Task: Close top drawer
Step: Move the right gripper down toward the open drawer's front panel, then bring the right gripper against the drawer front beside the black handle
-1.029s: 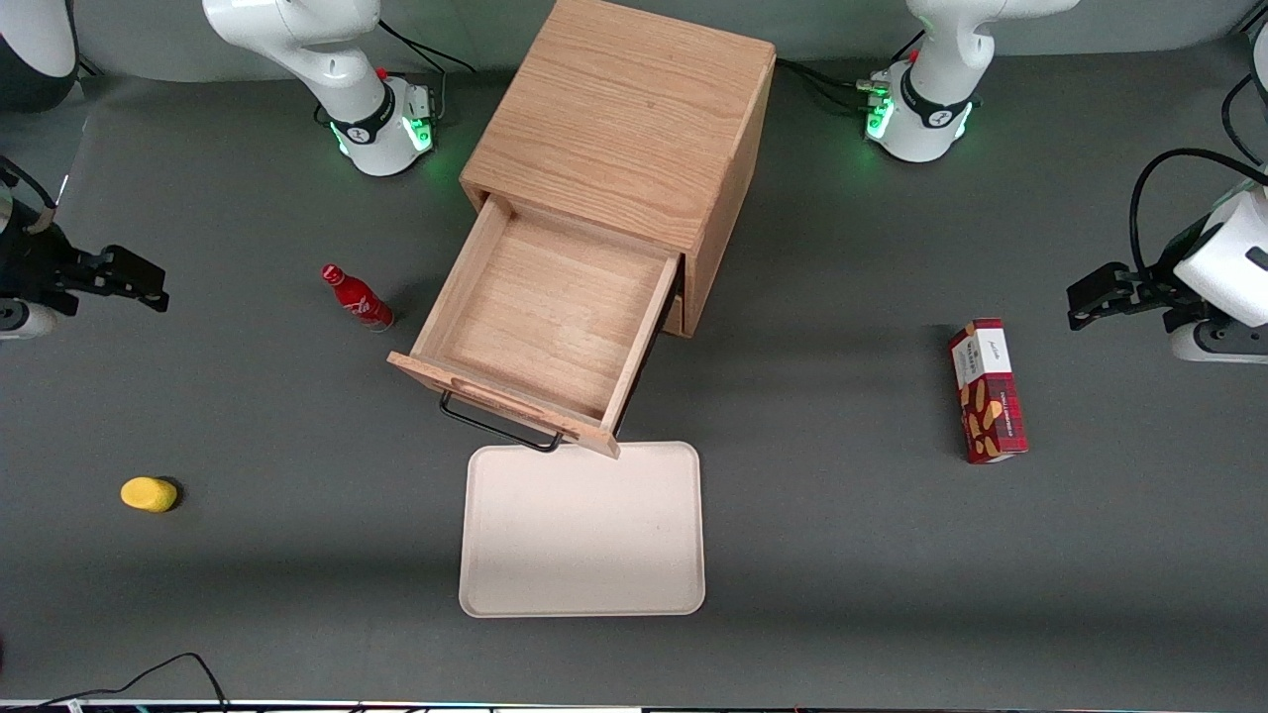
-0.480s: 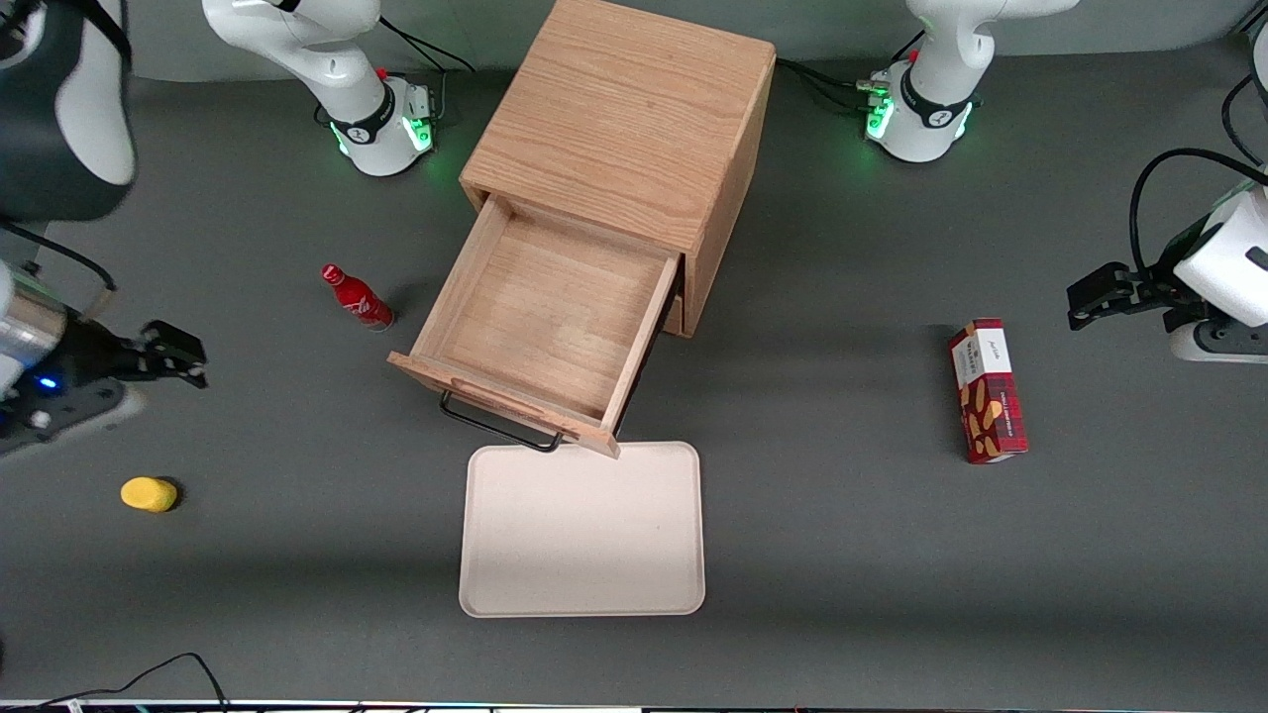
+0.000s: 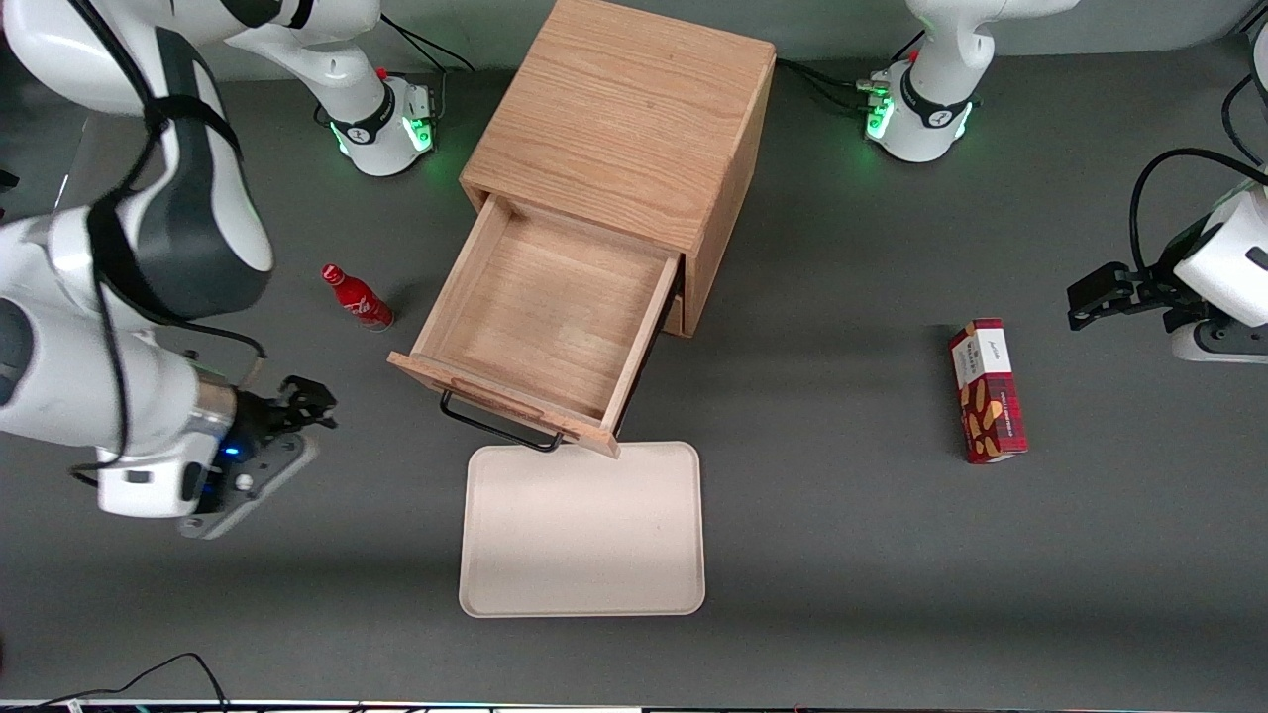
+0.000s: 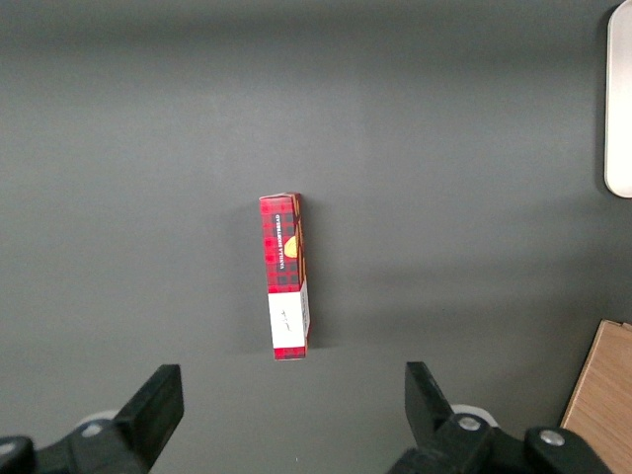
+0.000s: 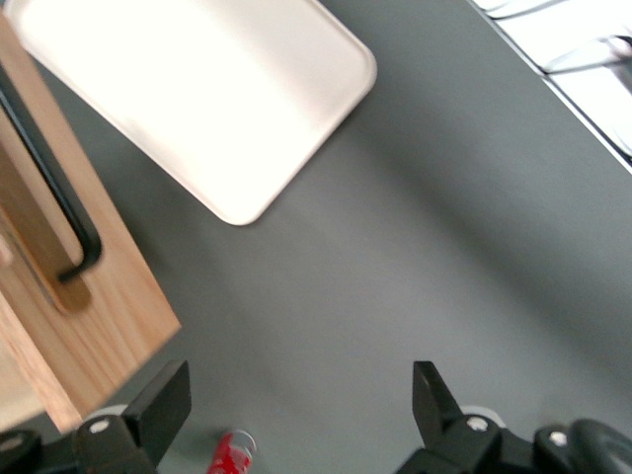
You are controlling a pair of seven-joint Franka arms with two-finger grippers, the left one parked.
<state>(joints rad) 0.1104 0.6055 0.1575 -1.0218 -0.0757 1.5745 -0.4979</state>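
Observation:
The top drawer of the oak cabinet stands pulled far out, its shallow wooden tray bare inside. Its black wire handle hangs off the front panel, just above the tray's edge. The lower drawer is mostly hidden under it. My right gripper is open and holds nothing. It hovers over the table toward the working arm's end, apart from the drawer front. The right wrist view shows the drawer front, the handle and my open gripper.
A cream tray lies in front of the drawer, nearer the camera. A red bottle stands beside the drawer, near my gripper. A red snack box lies toward the parked arm's end.
My right arm has swung in from the table's end toward the drawer front and nearer the camera. It now hides the yellow object. The drawer has not moved.

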